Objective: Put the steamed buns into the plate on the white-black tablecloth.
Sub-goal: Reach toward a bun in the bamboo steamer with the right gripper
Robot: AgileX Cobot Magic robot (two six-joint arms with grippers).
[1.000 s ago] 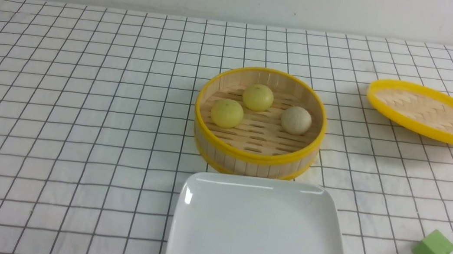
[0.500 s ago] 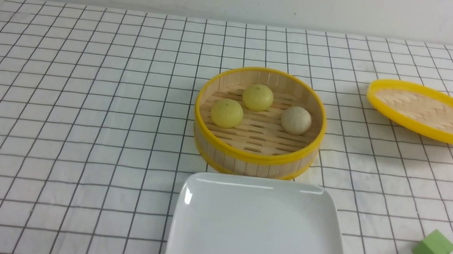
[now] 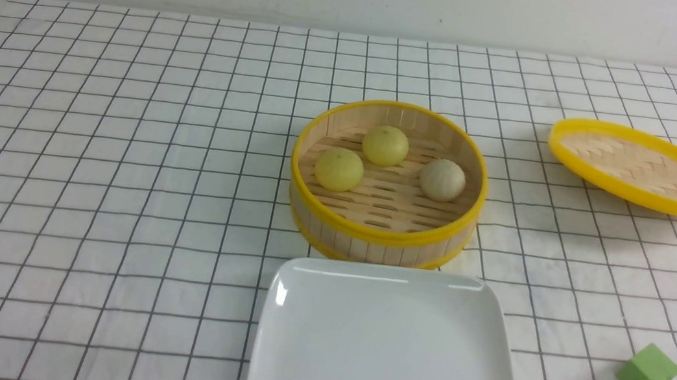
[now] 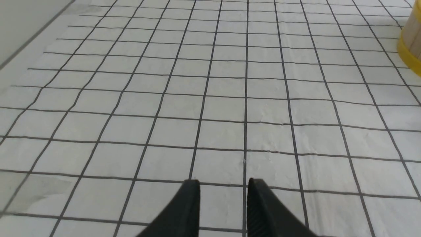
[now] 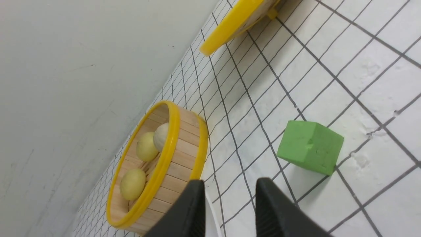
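Bamboo, round and yellow-rimmed, the steamer basket point(image 3: 381, 235) holds all three small domed steamed buns point(image 3: 385, 146). It sits at 12 o'clock of the glossy white square plate point(image 3: 382, 353), almost against its rim. The front and right wrist views show that plate. Only the wrist views show the left gripper point(image 4: 223, 182) and right gripper point(image 5: 230, 181), each parted around nothing. The flat woven lid point(image 3: 642, 168) lies at 2 o'clock of the basket and the green cube point(image 3: 648, 373) at 3 o'clock of the plate. Open white-black gridded tablecloth point(image 3: 84, 183) stretches at 9 o'clock to the table edge.
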